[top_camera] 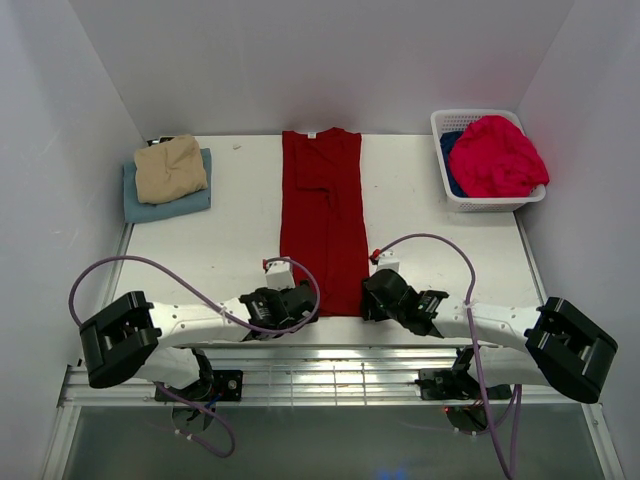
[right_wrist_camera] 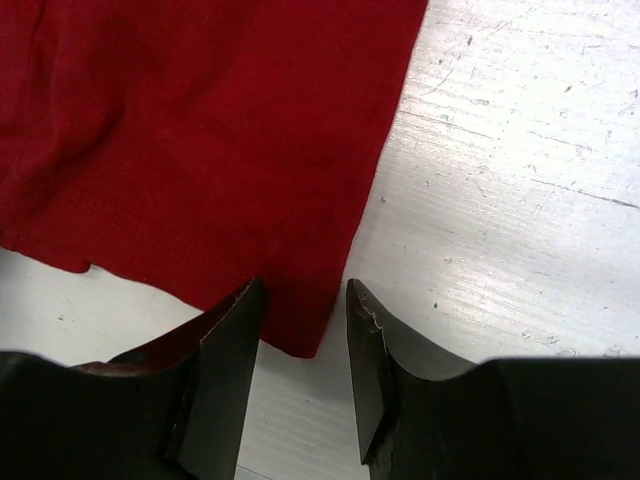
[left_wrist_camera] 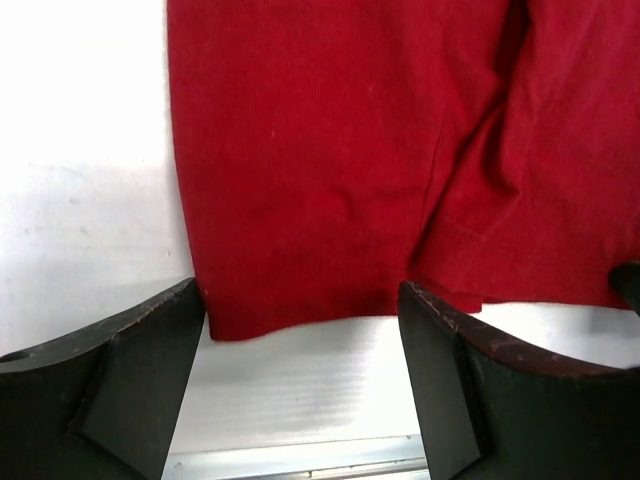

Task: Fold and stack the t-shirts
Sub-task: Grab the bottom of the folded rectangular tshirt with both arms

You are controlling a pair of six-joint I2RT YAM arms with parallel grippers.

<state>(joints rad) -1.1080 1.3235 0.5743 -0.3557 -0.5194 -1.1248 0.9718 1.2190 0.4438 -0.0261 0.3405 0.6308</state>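
midway through a folding job: a dark red t-shirt (top_camera: 320, 220) lies flat down the middle of the table (top_camera: 220, 250), collar at the far edge, hem at the near edge, its sides already turned in so that it forms one long narrow strip. the left gripper (left_wrist_camera: 300, 290) hangs low at the hem's left corner with its jaws wide apart and nothing between them but the cloth's edge just ahead. the right gripper (right_wrist_camera: 303, 290) sits at the hem's right corner, jaws partly apart and straddling the tip of that corner, with bare table showing in the gap, so it does not appear to be clamped on the fabric.

at the far left, a tan t-shirt (top_camera: 170, 168) rests folded on top of a folded light blue t-shirt (top_camera: 175, 203), a stack of two that looks finished. at the far right, a white lattice basket (top_camera: 490, 203) holds a bunched bright pinkish-red t-shirt (top_camera: 505, 158) with a deep blue t-shirt (top_camera: 452, 165) showing beside and under it, neither one folded.

by this reckoning two shirts are done, the red one needs its crosswise folds and a move to the stack, and the two in the basket have not been started.
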